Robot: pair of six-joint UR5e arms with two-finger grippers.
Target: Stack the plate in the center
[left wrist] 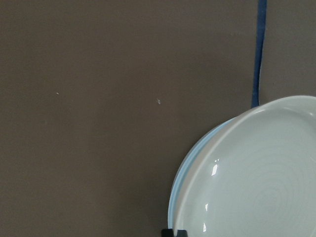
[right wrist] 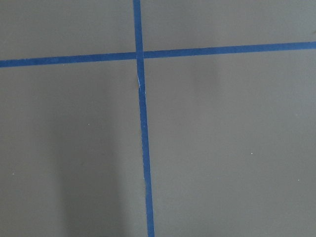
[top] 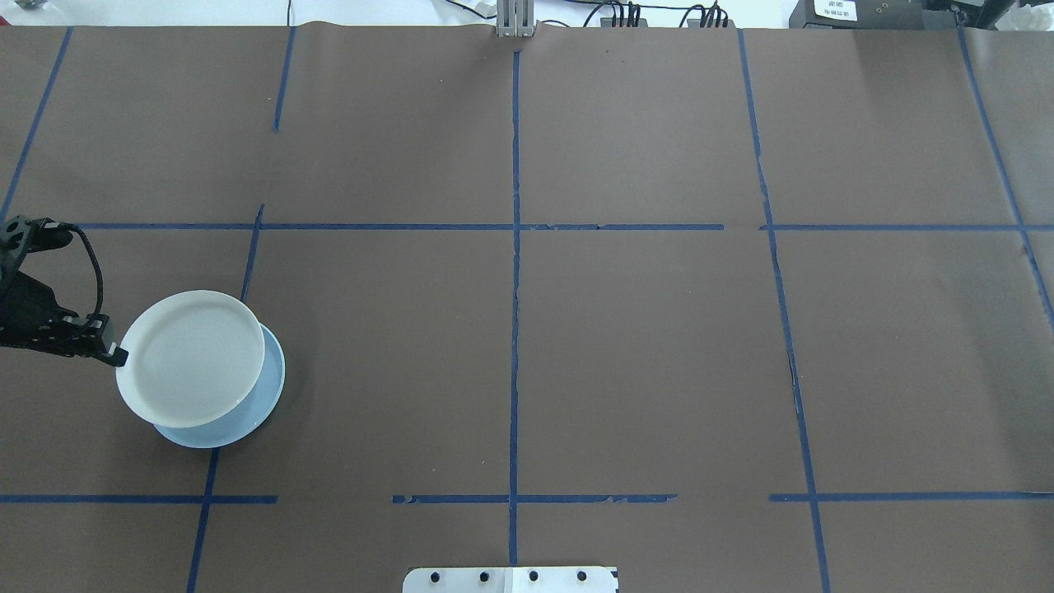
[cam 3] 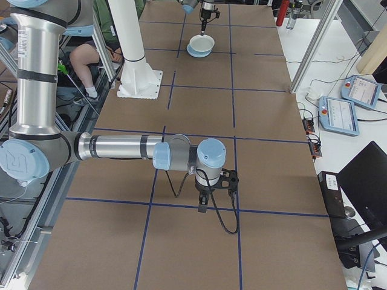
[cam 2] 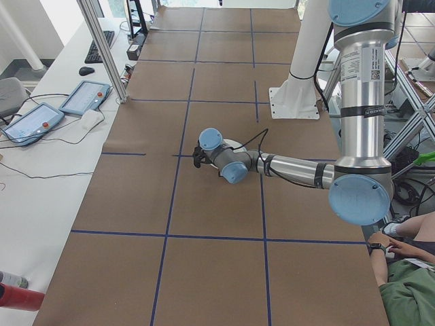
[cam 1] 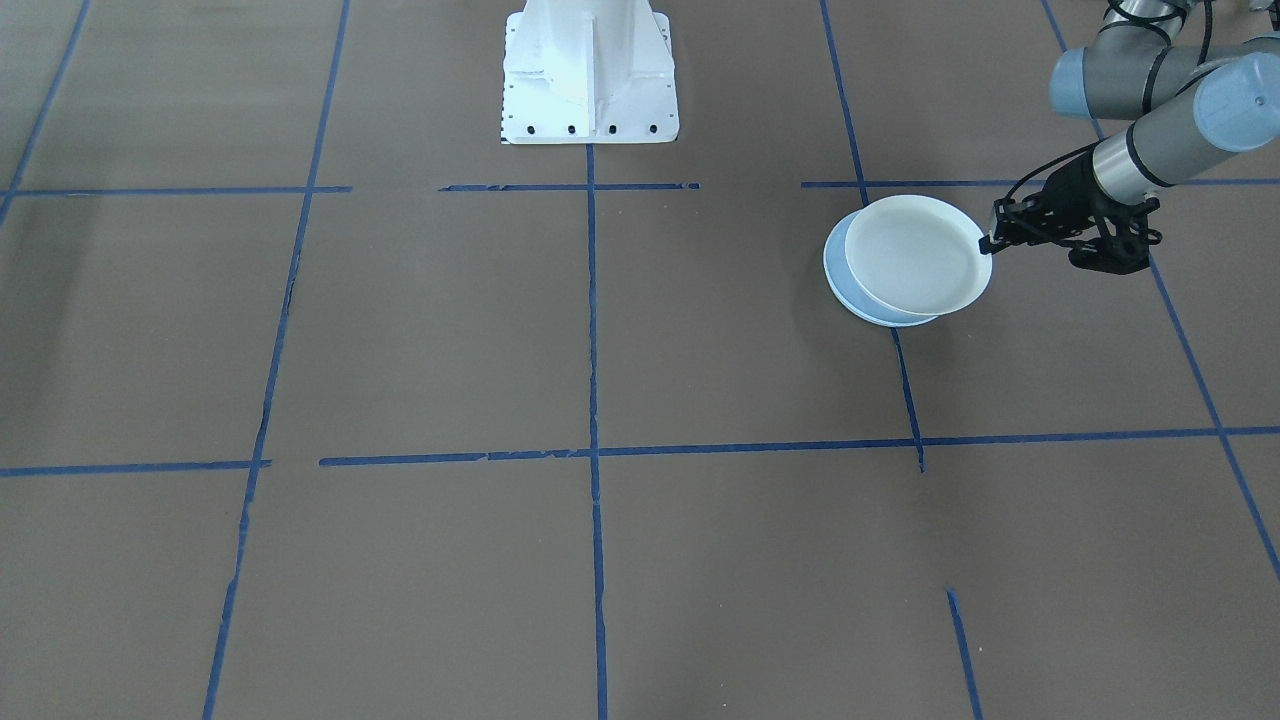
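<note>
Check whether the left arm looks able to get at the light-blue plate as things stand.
Probably not directly. The left gripper sits at the rim of the ringed pale plate, which lies off-centre over most of the light-blue plate. Only a crescent on the side away from the gripper shows.

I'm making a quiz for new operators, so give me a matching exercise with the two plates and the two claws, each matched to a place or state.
Things:
1. ringed pale plate
2. light-blue plate
3. left claw
4. right claw

States:
A. underneath, on the table
B. far from the plates, over a tape cross
C. on top, offset
D. gripping the upper plate's rim

Pairs: 1-C, 2-A, 3-D, 4-B
</note>
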